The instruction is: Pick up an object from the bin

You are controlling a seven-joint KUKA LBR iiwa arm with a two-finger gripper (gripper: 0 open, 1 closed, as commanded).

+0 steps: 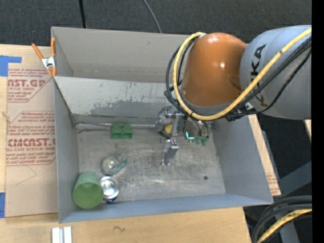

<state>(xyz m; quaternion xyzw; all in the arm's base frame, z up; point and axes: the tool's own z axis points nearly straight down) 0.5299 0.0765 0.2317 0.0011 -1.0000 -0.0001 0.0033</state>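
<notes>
The end effector (168, 153) hung low over a bare, scuffed patch of the grey bin (126, 59) floor, right of centre, with nothing visible in its grip; whether it was open or closed could not be told. The nearest thing, a small green block (121, 131), lay apart to its left by the back wall. Farther off, near the front left corner, sat a clear glassy piece (112, 164), a green cup (87, 190) on its side and a shiny silver can (109, 187) touching the cup. Beyond the bin was dark floor (126, 9).
</notes>
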